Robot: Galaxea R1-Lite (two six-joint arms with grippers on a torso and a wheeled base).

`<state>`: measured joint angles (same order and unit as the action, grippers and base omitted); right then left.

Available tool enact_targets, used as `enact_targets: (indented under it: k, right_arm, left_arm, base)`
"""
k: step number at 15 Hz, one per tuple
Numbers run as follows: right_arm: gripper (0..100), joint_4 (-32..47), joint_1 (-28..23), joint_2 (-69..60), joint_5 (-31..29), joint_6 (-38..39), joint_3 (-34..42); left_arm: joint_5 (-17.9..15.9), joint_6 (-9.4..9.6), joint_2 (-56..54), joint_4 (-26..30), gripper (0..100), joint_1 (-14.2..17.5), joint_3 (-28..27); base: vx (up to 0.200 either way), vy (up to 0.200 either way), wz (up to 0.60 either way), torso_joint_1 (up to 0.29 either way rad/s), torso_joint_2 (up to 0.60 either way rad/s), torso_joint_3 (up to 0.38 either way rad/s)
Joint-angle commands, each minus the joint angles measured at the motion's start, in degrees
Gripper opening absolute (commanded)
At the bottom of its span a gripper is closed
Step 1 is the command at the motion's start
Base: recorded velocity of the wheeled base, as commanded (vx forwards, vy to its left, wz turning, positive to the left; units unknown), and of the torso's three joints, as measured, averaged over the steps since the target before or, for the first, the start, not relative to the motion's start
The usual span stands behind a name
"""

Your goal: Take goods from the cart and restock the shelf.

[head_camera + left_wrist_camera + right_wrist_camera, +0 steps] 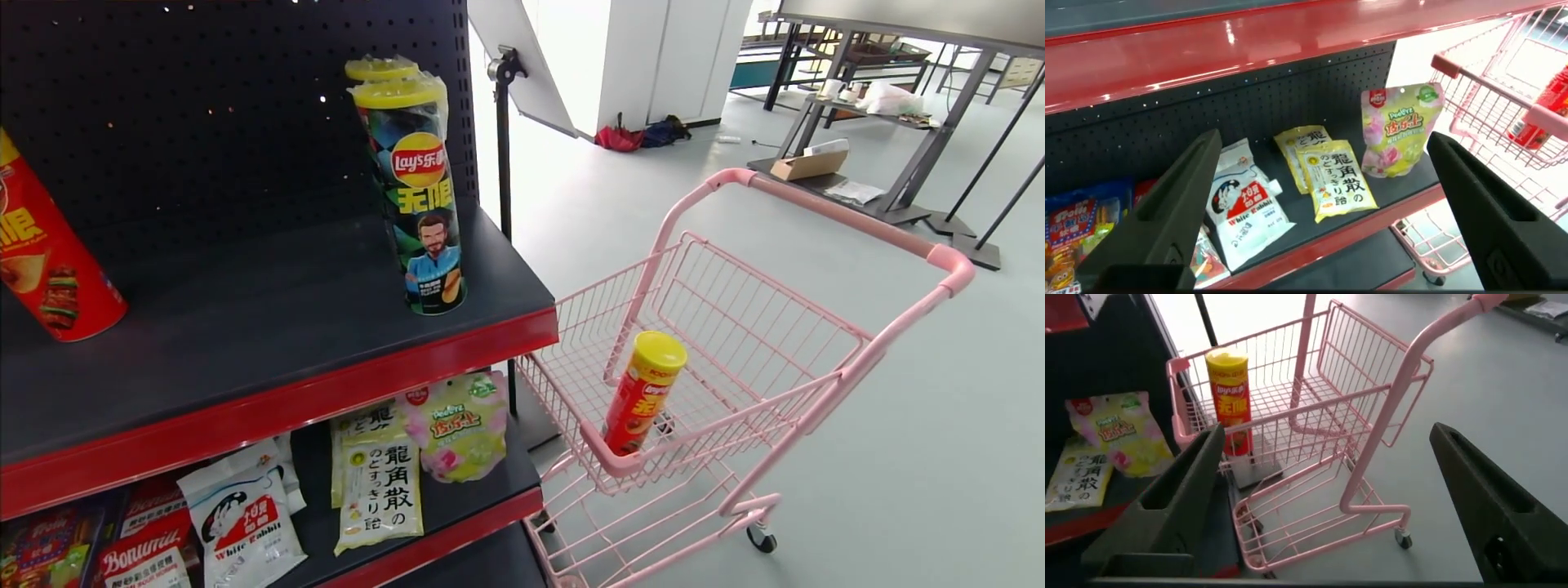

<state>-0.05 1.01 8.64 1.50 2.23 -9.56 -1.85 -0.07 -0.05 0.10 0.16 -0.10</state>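
A pink wire cart (816, 327) stands right of the black shelf (310, 327) with a red front edge. One yellow-lidded red chip can (642, 392) leans upright in the cart's basket, also in the right wrist view as the can (1230, 396) inside the cart (1372, 416). On the upper shelf board stand a green-and-black chip can (420, 196) and a red can (45, 253) at the far left. My left gripper (1323, 212) is open, facing the lower shelf's snack bags (1331, 175). My right gripper (1323, 506) is open, held off from the cart with nothing between its fingers.
The lower shelf holds several snack bags (384, 465). A stand pole (502, 147) rises between shelf and cart. Tables and a metal rack (857, 122) stand far behind. Grey floor (898, 490) lies free to the cart's right.
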Motion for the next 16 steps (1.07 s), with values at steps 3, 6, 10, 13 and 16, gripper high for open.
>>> enact_targets:
  k: [3,6,10,13,16]
  right_arm:
    - [100,-15.77,8.66,59.47,2.46,6.82,-21.56]
    - [100,-38.89,11.38,82.94,1.84,7.96,-18.48]
    - [100,-48.2,14.81,94.89,1.75,7.79,-19.36]
    - [100,-48.38,17.8,95.68,2.02,8.4,-18.83]
    - [100,-48.38,21.31,96.3,1.93,8.23,-19.53]
  left_arm:
    - [0.01,-0.01,0.05,-0.01,100,0.02,0.01]
    - [0.01,-0.01,0.05,-0.01,100,0.02,0.01]
    - [0.01,0.16,0.05,-0.01,100,0.02,0.01]
    - [0.8,1.04,0.05,-0.1,100,0.02,0.01]
    - [0.97,1.39,0.05,-0.1,100,0.02,0.01]
  base:
    - [0.0,0.0,0.0,0.0,0.0,0.0]
    - [0.0,0.0,0.0,0.0,0.0,0.0]
    - [0.0,0.0,0.0,0.0,0.0,0.0]
    - [0.0,0.0,0.0,0.0,0.0,0.0]
    - [0.0,0.0,0.0,0.0,0.0,0.0]
